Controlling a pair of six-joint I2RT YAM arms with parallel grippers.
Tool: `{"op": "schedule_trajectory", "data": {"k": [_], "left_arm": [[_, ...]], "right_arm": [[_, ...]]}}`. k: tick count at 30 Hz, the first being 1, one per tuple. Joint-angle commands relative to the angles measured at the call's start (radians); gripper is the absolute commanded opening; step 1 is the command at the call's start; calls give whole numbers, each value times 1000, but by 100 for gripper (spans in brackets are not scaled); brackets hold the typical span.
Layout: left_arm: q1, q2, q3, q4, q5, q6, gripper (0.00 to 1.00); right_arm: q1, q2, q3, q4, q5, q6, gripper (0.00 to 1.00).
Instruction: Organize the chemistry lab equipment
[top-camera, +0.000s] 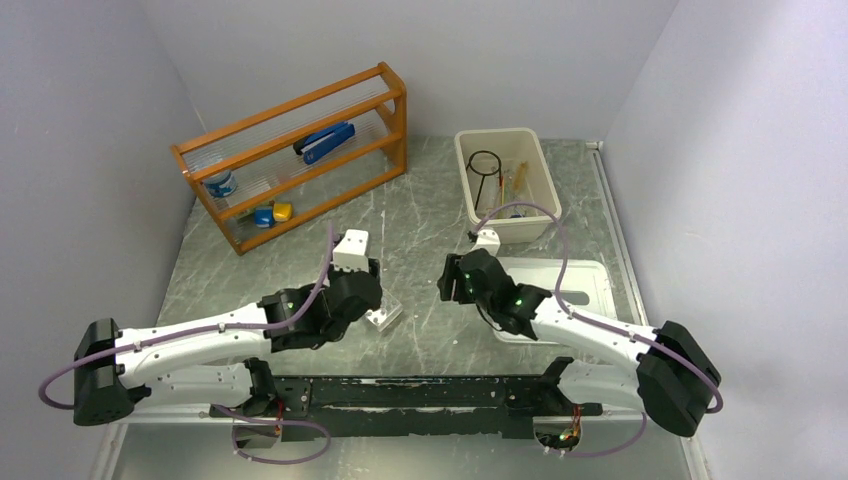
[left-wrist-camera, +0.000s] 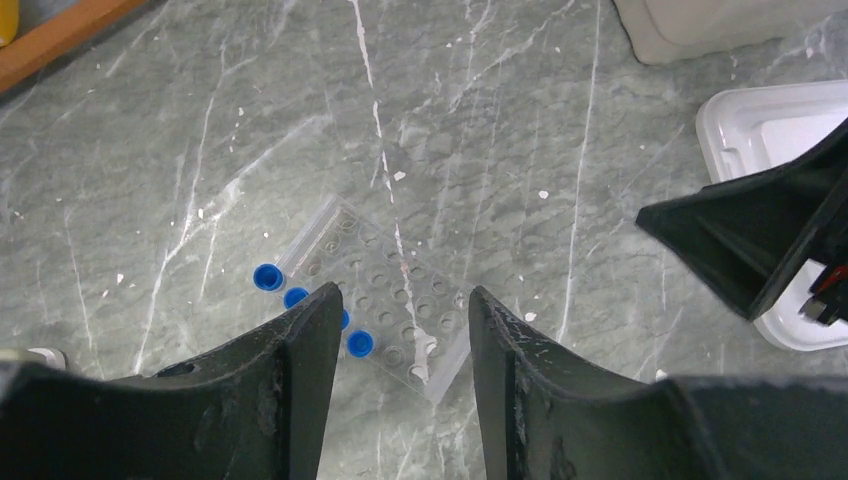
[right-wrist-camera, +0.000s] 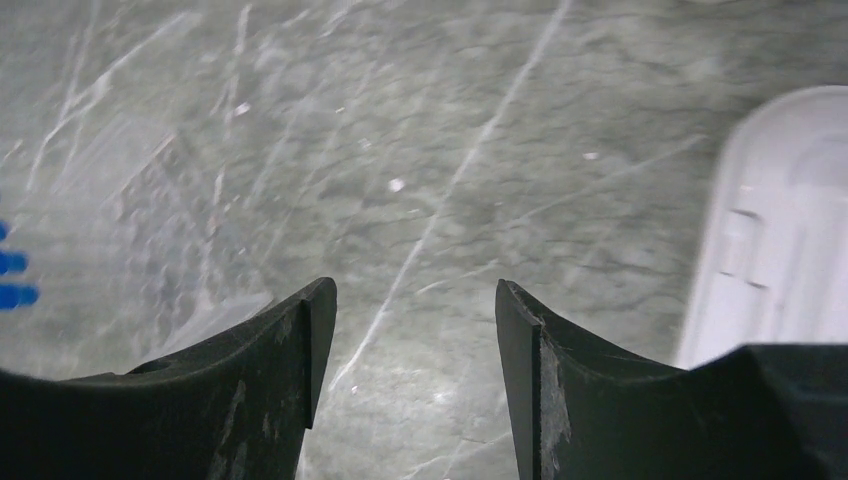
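Observation:
The clear plastic tube rack (left-wrist-camera: 400, 295) lies flat on the marble table, with blue-capped tubes (left-wrist-camera: 268, 277) along its left edge. My left gripper (left-wrist-camera: 405, 297) is open and hovers well above the rack, its fingers empty. In the top view the left gripper (top-camera: 368, 300) is over the rack (top-camera: 387, 318). My right gripper (right-wrist-camera: 415, 290) is open and empty over bare table, just right of the blurred rack (right-wrist-camera: 160, 210); it sits at the table's middle (top-camera: 447, 279). The black wire ring stand (top-camera: 487, 165) and thin rods (top-camera: 520, 180) lie in the white bin (top-camera: 470, 190).
A wooden shelf rack (top-camera: 300, 150) stands at the back left with the blue stapler (top-camera: 325, 142), a small jar (top-camera: 222, 184) and small yellow and blue items. A white lid (top-camera: 585, 285) lies under the right arm. Grey walls close in on both sides.

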Motion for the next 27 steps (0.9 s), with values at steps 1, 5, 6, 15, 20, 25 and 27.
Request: {"op": "schedule_trajectory", "data": {"k": [1,5,6,15,20,25,27], "left_arm": [[66,6,30,50,177,101,54],[148,19,25,119,409,157,54],[158,23,21,134,449,163,55],[183,56,12,226,620,163,59],[184,61,6,234,643,155,61],[185,70,2,236,650,145,61],[185,73,0,241,650,139,61]], "right_arm": [[-31,22,72,-236,214,127,63],[-59,66,129,-460,390,313,62],[-60,78,134,-480,409,329,61],[-141,198,111,-429,373,317,60],[-162,215,98,-392,375,298,63],[-205,205,39,-264,232,247,59],[-219,203,11,-229,196,239,51]]}}
